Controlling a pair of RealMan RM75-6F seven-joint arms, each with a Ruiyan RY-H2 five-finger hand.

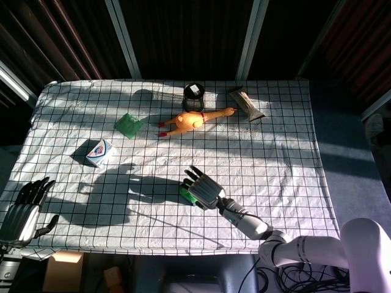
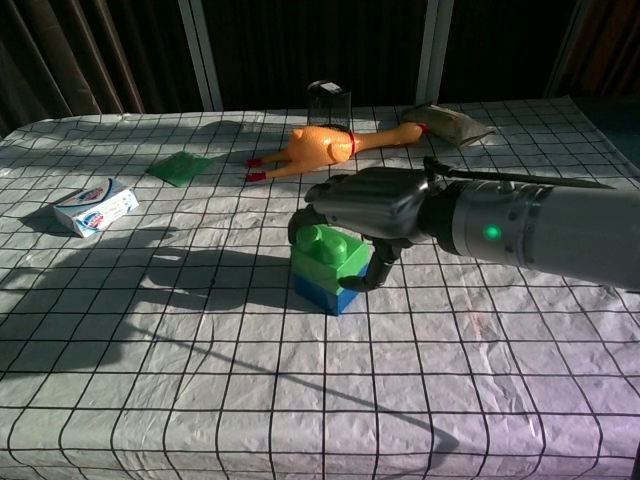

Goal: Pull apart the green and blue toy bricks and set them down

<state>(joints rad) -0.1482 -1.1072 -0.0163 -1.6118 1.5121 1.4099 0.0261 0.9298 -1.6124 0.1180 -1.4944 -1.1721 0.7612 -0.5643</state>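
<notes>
While the bricks remain joined, I note the right robot hand (image 2: 365, 205) cupped over them.
Green brick (image 2: 328, 250) atop blue brick (image 2: 322, 291); left robot hand (image 1: 24, 210) released, at 8 o'clock of the table (image 1: 281, 152).

A table under a white gridded cloth (image 1: 287, 152) bears a rubber chicken (image 1: 192, 120), small box (image 1: 99, 152) and stacked bricks (image 2: 326, 265).

The checked cloth (image 1: 275, 152) is seen from high above in the head view, looked down on steeply, its whole spread taken in. In the chest view it (image 2: 150, 330) is seen low and close, looking across it, obliquely downward. The rubber chicken (image 1: 192, 120) (image 2: 325, 147) at its far side is shared.
</notes>
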